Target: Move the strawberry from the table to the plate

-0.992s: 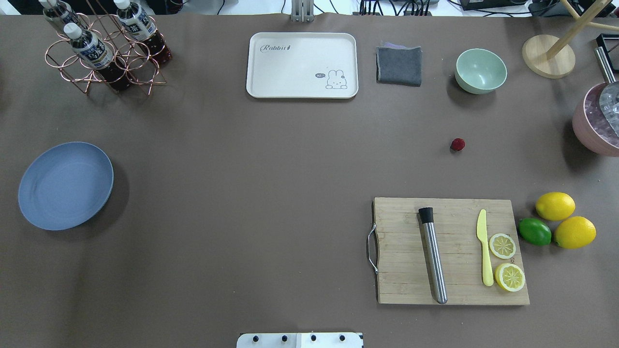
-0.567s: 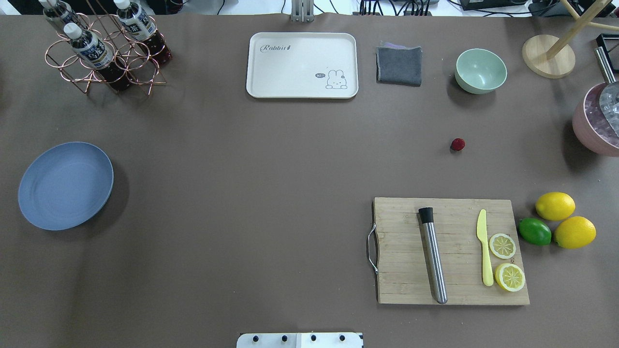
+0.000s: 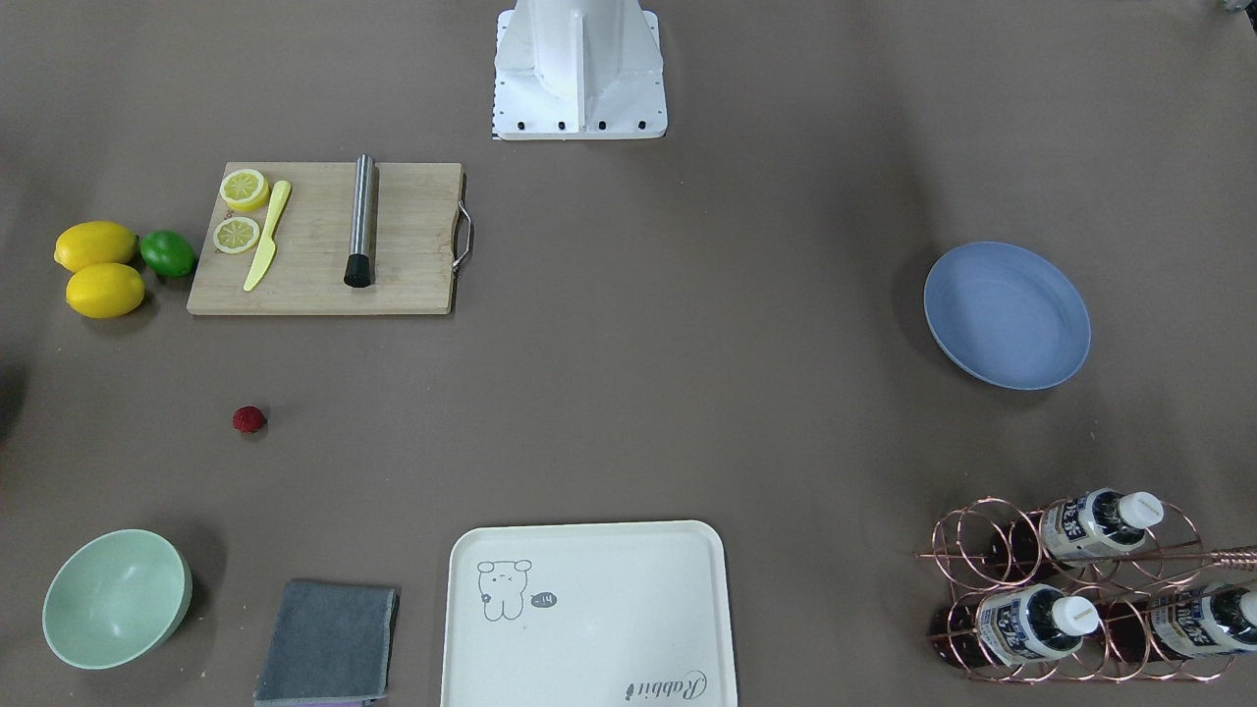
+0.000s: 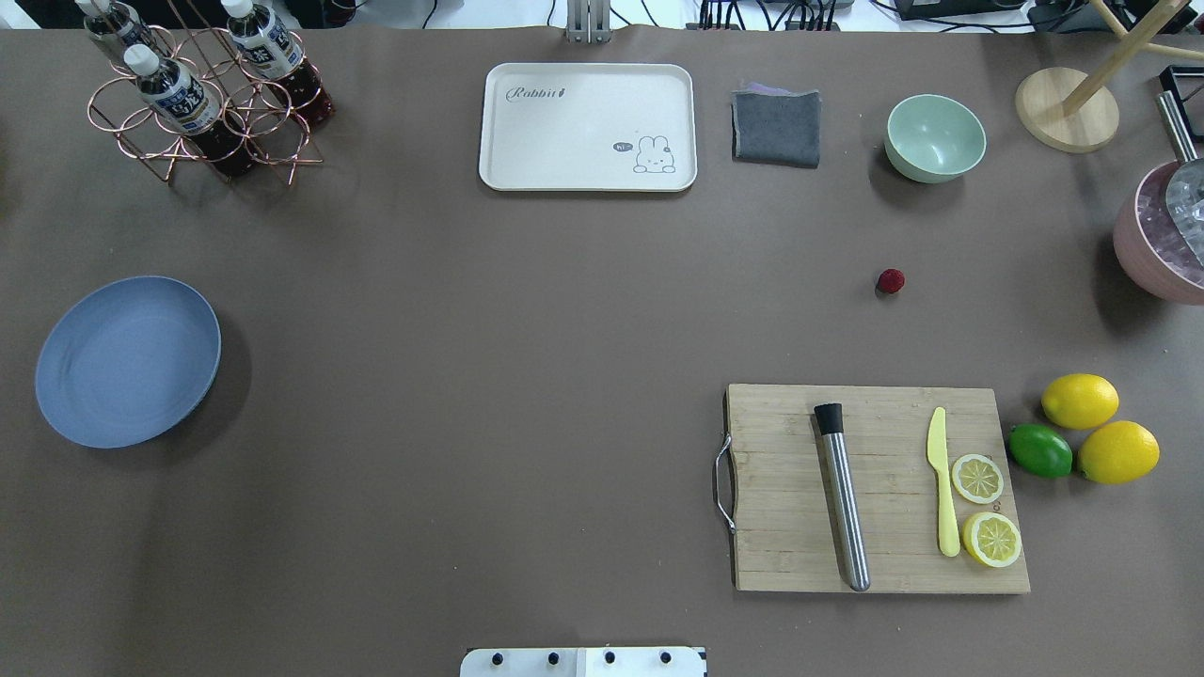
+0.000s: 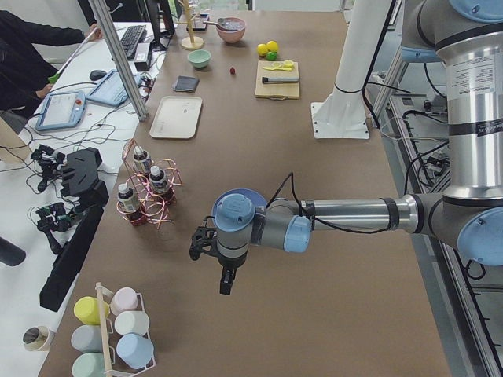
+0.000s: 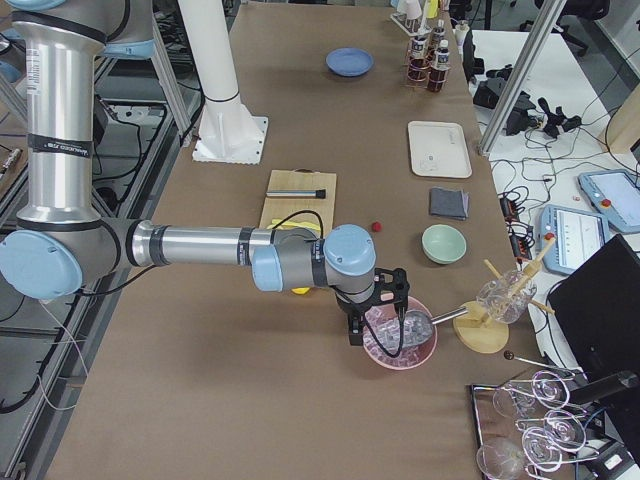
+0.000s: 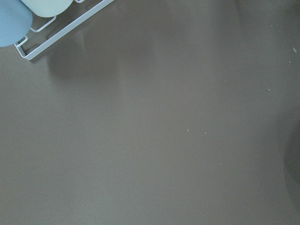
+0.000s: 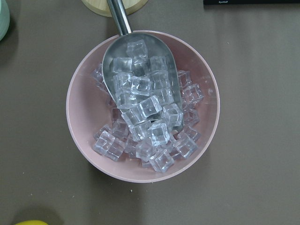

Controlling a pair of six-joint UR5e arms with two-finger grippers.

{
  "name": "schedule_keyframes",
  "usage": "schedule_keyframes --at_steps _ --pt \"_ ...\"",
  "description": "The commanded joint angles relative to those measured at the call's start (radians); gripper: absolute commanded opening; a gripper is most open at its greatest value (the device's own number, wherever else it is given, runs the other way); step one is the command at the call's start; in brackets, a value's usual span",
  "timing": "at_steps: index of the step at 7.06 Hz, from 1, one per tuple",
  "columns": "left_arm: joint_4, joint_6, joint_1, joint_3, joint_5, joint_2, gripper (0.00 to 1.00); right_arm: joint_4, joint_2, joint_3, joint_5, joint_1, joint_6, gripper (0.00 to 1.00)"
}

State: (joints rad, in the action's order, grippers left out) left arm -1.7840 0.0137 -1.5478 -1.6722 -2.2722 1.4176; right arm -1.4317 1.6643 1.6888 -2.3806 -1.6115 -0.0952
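Observation:
The strawberry [image 4: 890, 280] [image 3: 248, 419] lies alone on the brown-grey table [image 4: 527, 310], beyond the cutting board on the right half. Empty, the blue plate [image 4: 127, 360] [image 3: 1007, 314] sits at the far left edge. Neither gripper shows in the overhead or front views. My left gripper [image 5: 222, 275] hangs beyond the plate at the table's left end. My right gripper [image 6: 376, 325] hovers over a pink bowl of ice, a short way from the strawberry [image 6: 376, 226]. I cannot tell whether either gripper is open or shut.
A wooden cutting board [image 4: 875, 489] carries a metal muddler, a yellow knife and lemon slices; two lemons and a lime [image 4: 1039, 449] lie beside it. The cream tray [image 4: 588, 127], grey cloth [image 4: 776, 127], mint bowl [image 4: 934, 137] and bottle rack [image 4: 202, 94] line the far edge. The ice bowl [image 8: 140, 108] holds a scoop.

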Motion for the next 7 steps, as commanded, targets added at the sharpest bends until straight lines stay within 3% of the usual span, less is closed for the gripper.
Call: schedule_keyframes --at_steps 1,3,5,7 --pt "0.000 -0.003 0.000 0.018 -0.039 0.013 0.98 0.002 0.000 0.002 0.000 0.001 0.000 1.00" --pt "-0.029 -0.005 -0.002 0.029 -0.049 0.032 0.98 0.000 -0.001 0.021 0.001 0.001 -0.001 1.00" --pt "-0.208 -0.006 -0.002 0.086 -0.071 0.047 0.98 0.005 -0.008 0.066 -0.018 0.005 0.000 1.00" --pt "-0.250 -0.075 0.000 0.094 -0.115 0.076 0.98 0.007 -0.038 0.101 -0.052 0.069 -0.058 1.00"
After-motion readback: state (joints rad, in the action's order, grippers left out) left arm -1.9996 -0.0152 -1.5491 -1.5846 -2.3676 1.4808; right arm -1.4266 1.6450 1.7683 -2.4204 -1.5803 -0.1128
